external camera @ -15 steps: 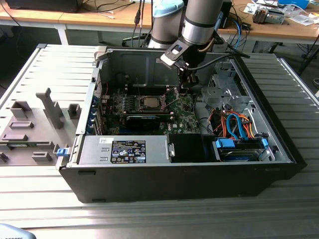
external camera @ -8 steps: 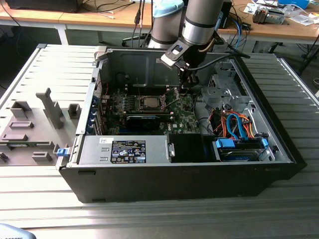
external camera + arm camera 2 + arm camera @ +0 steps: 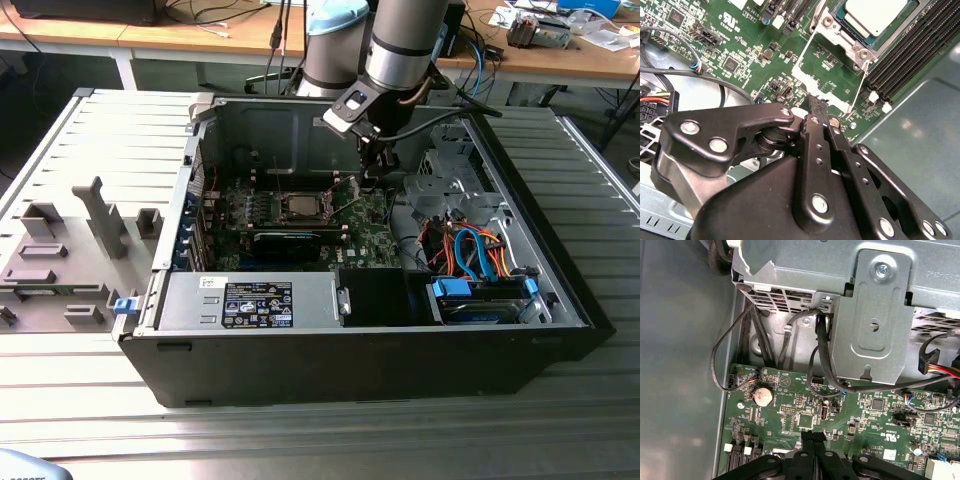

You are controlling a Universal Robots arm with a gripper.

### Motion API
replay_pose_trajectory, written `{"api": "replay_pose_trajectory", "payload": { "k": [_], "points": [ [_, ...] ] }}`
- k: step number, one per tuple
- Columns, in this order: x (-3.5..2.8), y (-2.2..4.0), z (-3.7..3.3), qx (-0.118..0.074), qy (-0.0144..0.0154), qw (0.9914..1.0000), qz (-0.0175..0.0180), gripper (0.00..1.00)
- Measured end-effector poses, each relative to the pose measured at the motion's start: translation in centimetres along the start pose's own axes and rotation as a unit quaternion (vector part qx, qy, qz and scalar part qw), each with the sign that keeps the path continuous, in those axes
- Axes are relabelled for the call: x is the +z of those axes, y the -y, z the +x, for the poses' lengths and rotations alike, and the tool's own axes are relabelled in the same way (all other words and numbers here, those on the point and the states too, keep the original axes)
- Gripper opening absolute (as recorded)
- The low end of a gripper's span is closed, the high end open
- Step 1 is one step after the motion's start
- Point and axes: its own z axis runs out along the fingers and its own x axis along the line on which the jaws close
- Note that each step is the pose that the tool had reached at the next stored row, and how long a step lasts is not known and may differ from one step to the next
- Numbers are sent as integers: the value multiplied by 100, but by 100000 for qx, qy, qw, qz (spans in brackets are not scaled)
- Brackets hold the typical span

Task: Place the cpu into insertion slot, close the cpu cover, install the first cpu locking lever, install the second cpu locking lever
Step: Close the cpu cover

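Note:
The cpu (image 3: 300, 207) (image 3: 875, 12), a flat silver-grey square, lies in the insertion slot (image 3: 300, 214) on the green motherboard inside the open computer case. The silvery cpu cover (image 3: 836, 29) is open, swung up off it toward my gripper. Thin arms reach out from the socket toward my gripper. My gripper (image 3: 372, 180) (image 3: 817, 106) (image 3: 813, 436) hangs just above the board, a short way to the exterior view's right of the socket. Its black fingers are pressed together with nothing between them.
Black memory slots (image 3: 910, 47) run beside the socket. A metal drive cage (image 3: 875, 315) and black cables (image 3: 822, 355) stand close to the gripper. Orange and blue cables (image 3: 470, 250) fill the case's right part. Grey fixtures (image 3: 60, 250) sit on the table at the exterior view's left.

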Motion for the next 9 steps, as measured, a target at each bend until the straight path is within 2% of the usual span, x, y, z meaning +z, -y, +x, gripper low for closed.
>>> {"api": "replay_pose_trajectory", "payload": {
  "k": [2, 5, 6, 8, 9],
  "points": [
    [-21, -12, 3, -8, 2, 100000, 16, 11],
    [10, -27, 19, 9, -75, 100000, 276, 11],
    [45, -32, 33, 18, -146, 99999, 376, 11],
    [55, -29, 35, 21, -224, 99999, 374, 11],
    [57, -8, 39, 21, -248, 99999, 374, 11]
  ]
}}
